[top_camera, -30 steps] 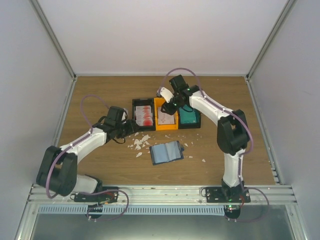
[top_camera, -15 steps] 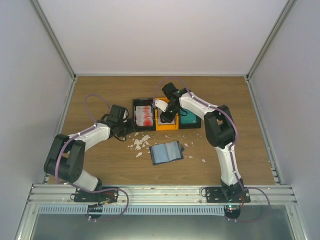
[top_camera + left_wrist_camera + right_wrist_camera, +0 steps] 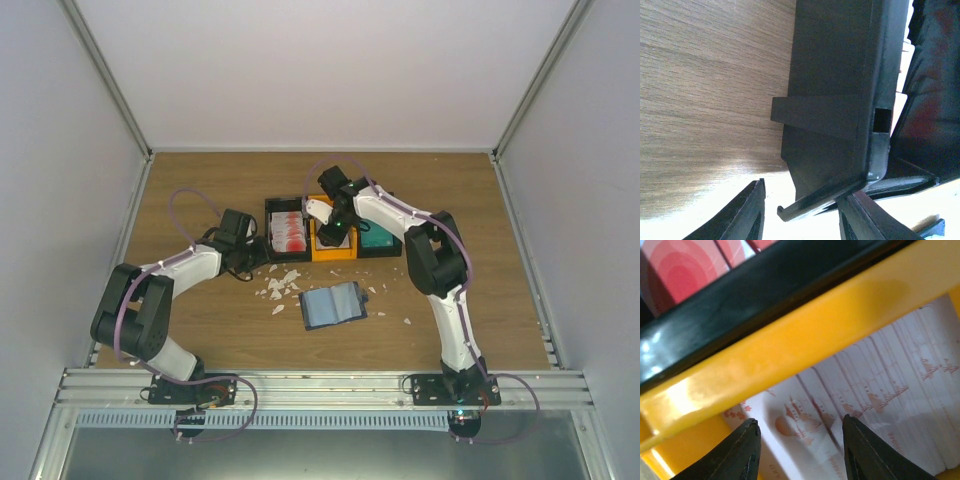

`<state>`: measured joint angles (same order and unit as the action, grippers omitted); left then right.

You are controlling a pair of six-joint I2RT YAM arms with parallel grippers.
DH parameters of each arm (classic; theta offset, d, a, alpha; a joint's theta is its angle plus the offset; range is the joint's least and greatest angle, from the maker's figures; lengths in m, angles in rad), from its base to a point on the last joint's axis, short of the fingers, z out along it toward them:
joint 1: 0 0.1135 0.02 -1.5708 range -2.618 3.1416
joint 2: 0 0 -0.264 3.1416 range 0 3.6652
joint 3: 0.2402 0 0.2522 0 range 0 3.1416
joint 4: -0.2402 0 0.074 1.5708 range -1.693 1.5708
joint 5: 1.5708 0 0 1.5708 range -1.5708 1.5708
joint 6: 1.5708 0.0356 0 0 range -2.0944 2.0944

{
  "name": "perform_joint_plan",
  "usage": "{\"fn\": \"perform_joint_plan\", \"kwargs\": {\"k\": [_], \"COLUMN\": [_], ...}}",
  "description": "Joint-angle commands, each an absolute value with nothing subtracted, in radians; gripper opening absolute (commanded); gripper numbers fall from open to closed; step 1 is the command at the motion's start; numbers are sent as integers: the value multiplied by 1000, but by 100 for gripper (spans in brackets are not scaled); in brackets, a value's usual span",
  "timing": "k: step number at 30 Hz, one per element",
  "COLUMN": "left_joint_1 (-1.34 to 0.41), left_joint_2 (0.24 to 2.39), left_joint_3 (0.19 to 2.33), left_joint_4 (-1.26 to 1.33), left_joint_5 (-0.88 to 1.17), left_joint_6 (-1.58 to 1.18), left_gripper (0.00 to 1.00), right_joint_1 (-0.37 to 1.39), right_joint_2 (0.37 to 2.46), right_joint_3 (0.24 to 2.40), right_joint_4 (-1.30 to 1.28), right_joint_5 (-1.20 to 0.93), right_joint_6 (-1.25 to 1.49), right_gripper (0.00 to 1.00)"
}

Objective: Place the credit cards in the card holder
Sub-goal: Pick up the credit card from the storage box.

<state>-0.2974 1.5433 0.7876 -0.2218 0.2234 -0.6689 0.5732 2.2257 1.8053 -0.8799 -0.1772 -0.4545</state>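
White credit cards with red print (image 3: 875,390) stand in a fanned stack in the orange bin (image 3: 790,347). My right gripper (image 3: 800,450) is open just above them, empty, one finger (image 3: 746,452) near the bin's wall; it also shows in the top view (image 3: 335,232). Red and pink cards (image 3: 288,230) fill the black bin (image 3: 840,75), and teal cards (image 3: 378,238) lie in the right bin. My left gripper (image 3: 800,220) is open at the black bin's outer corner, whose bottom lip sits between its fingers. The navy card holder (image 3: 333,305) lies open on the table, nearer than the bins.
Irregular white scraps (image 3: 278,285) are scattered between the black bin and the card holder, with a few more (image 3: 407,321) to its right. The three bins stand side by side mid-table. Grey walls enclose the wooden table (image 3: 200,190).
My right gripper has moved down into the orange bin, its elbow folding in. My left arm's elbow has shifted; its gripper stays by the black bin.
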Motion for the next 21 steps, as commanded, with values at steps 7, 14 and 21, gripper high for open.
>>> {"fn": "perform_joint_plan", "kwargs": {"k": [7, 14, 21], "left_joint_1": [-284, -282, -281], "left_joint_2": [1564, 1579, 1591], "left_joint_3": [822, 832, 836], "left_joint_4": [-171, -166, -160], "left_joint_5": [212, 212, 214], "left_joint_6": [-653, -654, -658], "left_gripper": [40, 39, 37], "right_joint_1": [575, 573, 574], "right_joint_2": [2286, 2259, 2219], "right_joint_3": [1832, 1847, 1836], "right_joint_4": [-925, -985, -998], "right_joint_5": [-178, -251, -269], "right_joint_6": [-465, -450, -448], "right_gripper": [46, 39, 35]}}
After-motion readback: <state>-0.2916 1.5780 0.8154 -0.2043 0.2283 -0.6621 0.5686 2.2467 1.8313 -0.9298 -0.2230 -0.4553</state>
